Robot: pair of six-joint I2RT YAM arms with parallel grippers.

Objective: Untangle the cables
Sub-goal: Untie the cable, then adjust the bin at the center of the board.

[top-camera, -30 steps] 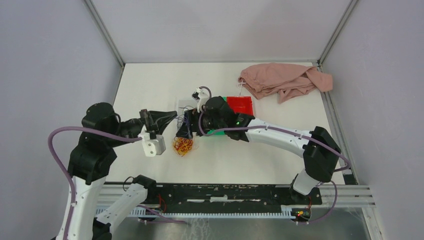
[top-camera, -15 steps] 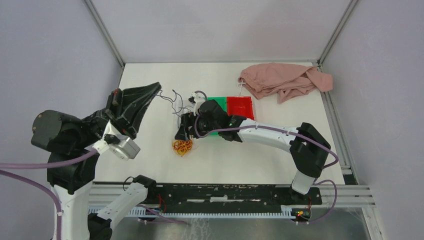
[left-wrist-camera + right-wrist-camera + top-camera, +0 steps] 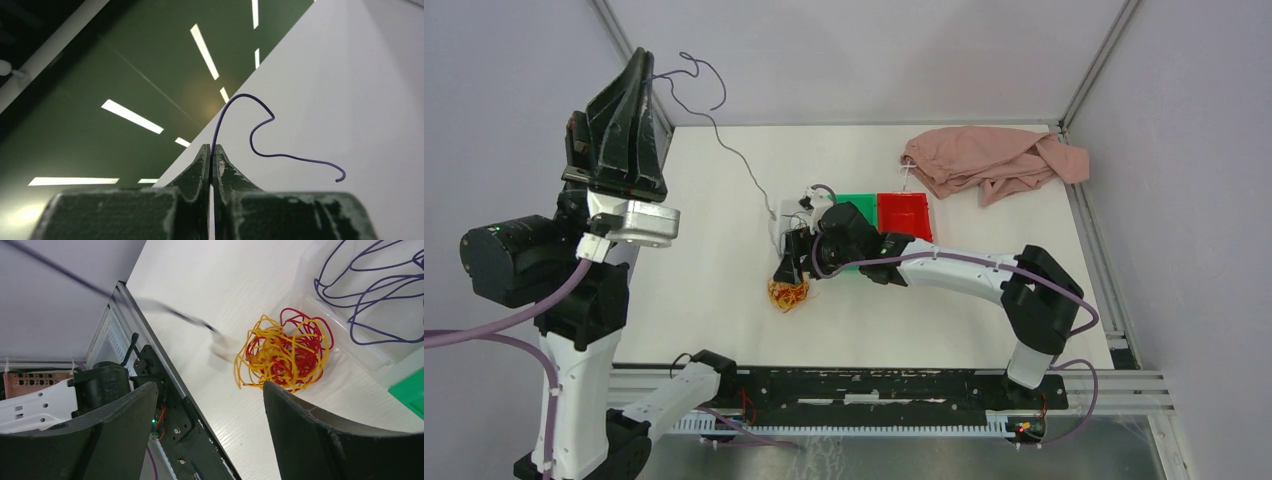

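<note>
Left jaws, raised high, pinch one purple strand (image 3: 734,152) that trails down toward the tangle (image 3: 789,293) on the bench (image 3: 724,300). Right jaws gape, empty, over that red-yellow knot. Wire looks light, floppy, slick: take single outer loops. Clear tray (image 3: 350,347) and green bin (image 3: 856,202) crowd close.

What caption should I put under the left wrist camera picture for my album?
The left gripper, shut tight, holds one thin purple cable curling in the air.
</note>
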